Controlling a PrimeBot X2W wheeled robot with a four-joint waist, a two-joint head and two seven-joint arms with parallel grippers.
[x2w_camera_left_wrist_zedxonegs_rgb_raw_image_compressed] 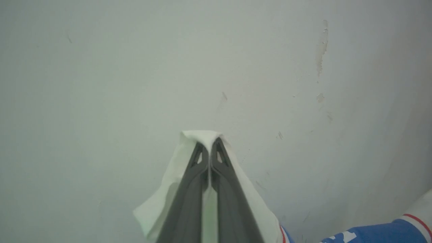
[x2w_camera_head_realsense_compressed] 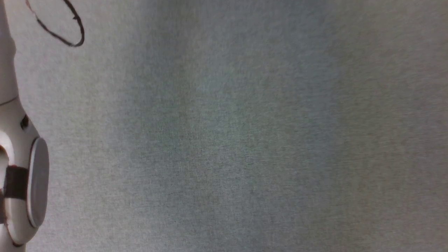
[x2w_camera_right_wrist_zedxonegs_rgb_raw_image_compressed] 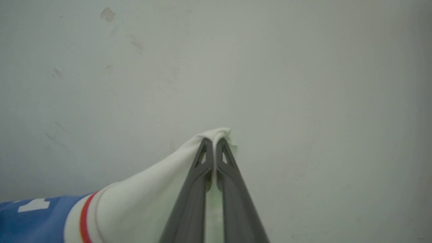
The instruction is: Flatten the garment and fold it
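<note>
In the left wrist view my left gripper [x2w_camera_left_wrist_zedxonegs_rgb_raw_image_compressed: 211, 143] is shut on a white sleeve [x2w_camera_left_wrist_zedxonegs_rgb_raw_image_compressed: 158, 206] of the garment, and the cloth bunches over both fingertips. A strip of its blue body [x2w_camera_left_wrist_zedxonegs_rgb_raw_image_compressed: 371, 233] with a red-and-white edge shows at the lower right corner. My right gripper [x2w_camera_right_wrist_zedxonegs_rgb_raw_image_compressed: 213, 143] is shut on the other white sleeve [x2w_camera_right_wrist_zedxonegs_rgb_raw_image_compressed: 145, 199], which stretches down to the left. There the sleeve meets a red stripe and the blue body [x2w_camera_right_wrist_zedxonegs_rgb_raw_image_compressed: 33, 222] with white print. Most of the garment is out of view.
A plain grey textured surface [x2w_camera_head_realsense_compressed: 245, 140] spreads across the head view. A pale arm segment [x2w_camera_head_realsense_compressed: 17, 168] runs down its left edge, and a black cable loop [x2w_camera_head_realsense_compressed: 66, 28] lies at the top left. A pale scuffed surface [x2w_camera_left_wrist_zedxonegs_rgb_raw_image_compressed: 303, 84] lies behind both grippers.
</note>
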